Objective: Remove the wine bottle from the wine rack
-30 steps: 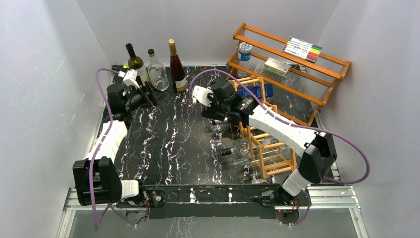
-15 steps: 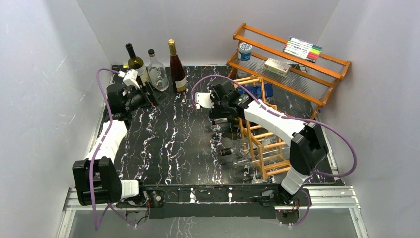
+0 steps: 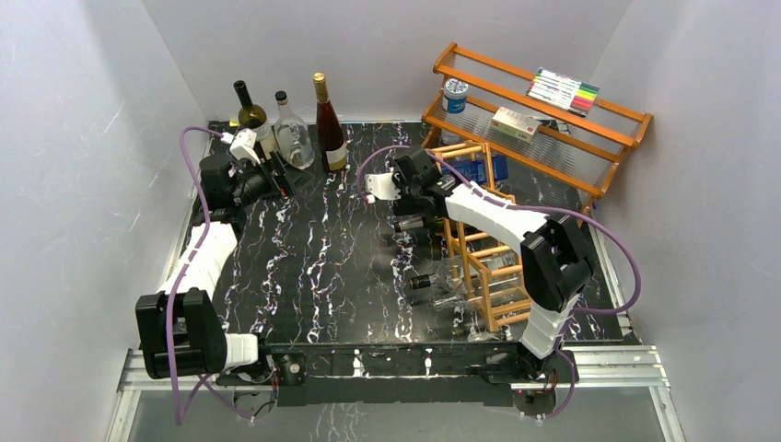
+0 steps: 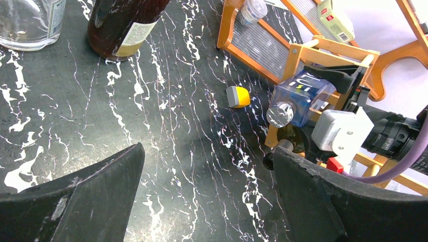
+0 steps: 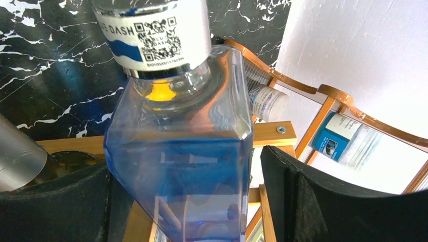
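The wine rack (image 3: 493,267), an orange-brown lattice, stands at the right and also shows in the left wrist view (image 4: 303,53). A blue square bottle (image 5: 176,166) with a silver cap lies in its top far cell, neck pointing left; it also shows from above (image 3: 474,170) and in the left wrist view (image 4: 300,98). My right gripper (image 5: 184,201) is open and straddles the bottle's body, with a thin gap at the right finger (image 5: 328,201). It shows from above (image 3: 424,189). My left gripper (image 4: 207,151) is open and empty over bare table at the back left (image 3: 274,180).
A dark bottle (image 3: 410,226) and clear bottles (image 3: 433,281) lie lower in the rack, necks sticking out left. Three upright bottles (image 3: 293,129) stand at the back. A two-tier shelf (image 3: 589,152) holds a can, a box and markers. A small yellow-grey block (image 4: 237,96) lies on the table.
The right arm's elbow has swung left and folded in. Its gripper has moved a little further toward the rack's far end, around the blue bottle. The left arm has not moved.
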